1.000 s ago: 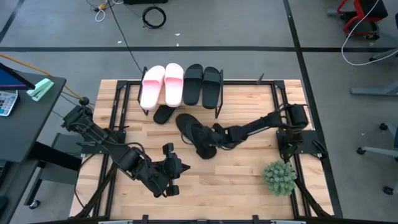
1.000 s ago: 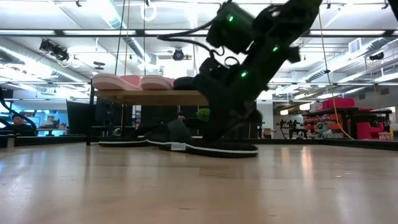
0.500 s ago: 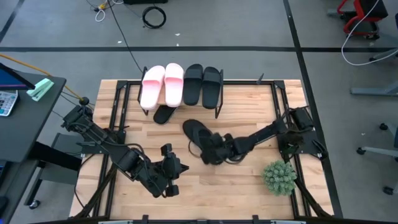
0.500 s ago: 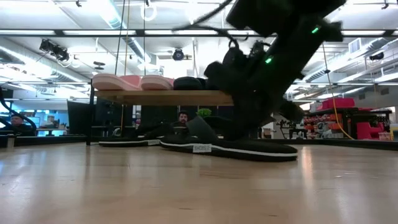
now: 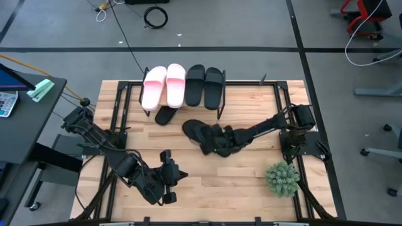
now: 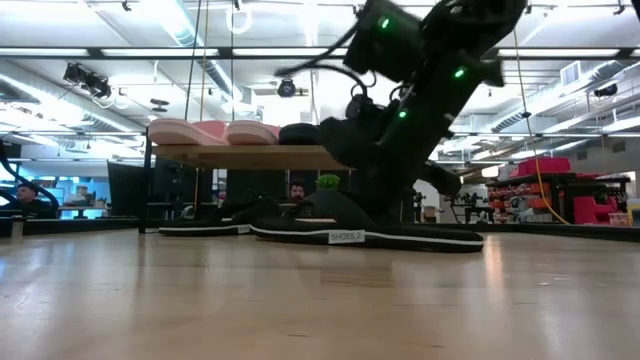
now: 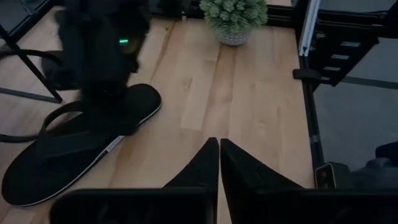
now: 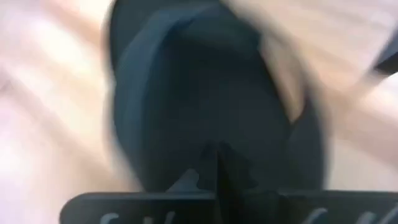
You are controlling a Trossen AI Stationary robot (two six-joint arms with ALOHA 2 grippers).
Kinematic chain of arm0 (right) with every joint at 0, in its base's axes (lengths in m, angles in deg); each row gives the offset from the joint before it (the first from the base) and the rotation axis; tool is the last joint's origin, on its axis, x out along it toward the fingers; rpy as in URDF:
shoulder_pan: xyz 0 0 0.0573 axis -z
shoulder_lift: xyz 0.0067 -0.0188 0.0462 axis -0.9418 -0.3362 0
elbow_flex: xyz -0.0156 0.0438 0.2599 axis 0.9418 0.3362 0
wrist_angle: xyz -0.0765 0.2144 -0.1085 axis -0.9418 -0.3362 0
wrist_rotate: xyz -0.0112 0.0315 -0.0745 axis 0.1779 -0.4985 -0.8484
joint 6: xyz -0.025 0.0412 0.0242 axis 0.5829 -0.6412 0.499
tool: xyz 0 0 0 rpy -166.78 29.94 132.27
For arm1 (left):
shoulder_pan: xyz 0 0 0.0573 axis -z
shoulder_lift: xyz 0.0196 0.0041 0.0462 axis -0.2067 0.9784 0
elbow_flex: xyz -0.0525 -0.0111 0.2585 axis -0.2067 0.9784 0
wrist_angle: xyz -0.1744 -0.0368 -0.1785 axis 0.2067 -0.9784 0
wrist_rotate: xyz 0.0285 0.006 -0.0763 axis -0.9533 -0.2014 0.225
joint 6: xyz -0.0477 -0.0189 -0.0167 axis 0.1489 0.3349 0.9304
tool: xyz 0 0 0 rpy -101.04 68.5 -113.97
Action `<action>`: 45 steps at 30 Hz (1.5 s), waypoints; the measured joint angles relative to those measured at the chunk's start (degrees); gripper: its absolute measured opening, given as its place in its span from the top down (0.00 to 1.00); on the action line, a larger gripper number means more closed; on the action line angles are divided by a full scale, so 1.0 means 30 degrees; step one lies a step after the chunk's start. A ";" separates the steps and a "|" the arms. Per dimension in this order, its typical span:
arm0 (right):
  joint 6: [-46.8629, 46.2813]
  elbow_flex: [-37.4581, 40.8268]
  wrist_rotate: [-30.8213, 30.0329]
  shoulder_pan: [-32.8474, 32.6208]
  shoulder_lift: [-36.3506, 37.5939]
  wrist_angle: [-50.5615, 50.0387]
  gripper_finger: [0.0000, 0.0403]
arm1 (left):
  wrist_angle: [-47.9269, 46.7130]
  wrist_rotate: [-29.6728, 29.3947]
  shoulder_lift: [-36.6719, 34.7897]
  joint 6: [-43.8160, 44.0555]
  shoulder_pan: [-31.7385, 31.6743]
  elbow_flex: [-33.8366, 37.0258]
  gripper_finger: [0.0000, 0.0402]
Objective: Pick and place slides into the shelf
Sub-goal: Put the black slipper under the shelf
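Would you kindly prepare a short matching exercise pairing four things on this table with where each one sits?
Things:
1. pink slides
2. potted plant
3. flip-flop
4. left end effector

Places:
A. near right corner of the table
B. under the right end effector
C. near left, away from the shoes
D. top of the shelf

Pairs: 1-D, 2-A, 3-B, 4-C

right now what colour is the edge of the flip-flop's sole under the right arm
The flip-flop is black with a thin white stripe along the sole edge, clearest in the low view.
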 joint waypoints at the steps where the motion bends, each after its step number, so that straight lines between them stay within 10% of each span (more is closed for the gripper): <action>1: 0.0211 0.0000 0.0053 -0.0275 0.0007 -0.0007 1.00 | -0.0007 0.0004 0.0000 0.0003 0.0043 0.0000 0.94; 20: 0.3371 -0.0073 0.2269 -0.1193 0.0101 0.6961 0.98 | 0.0311 -0.0010 0.0000 0.0026 0.0098 0.0000 0.94; 45: 1.2155 -0.0036 -0.0224 -0.4915 0.2579 0.0920 0.98 | 0.0155 -0.0004 0.0000 0.0026 0.0521 0.0007 0.95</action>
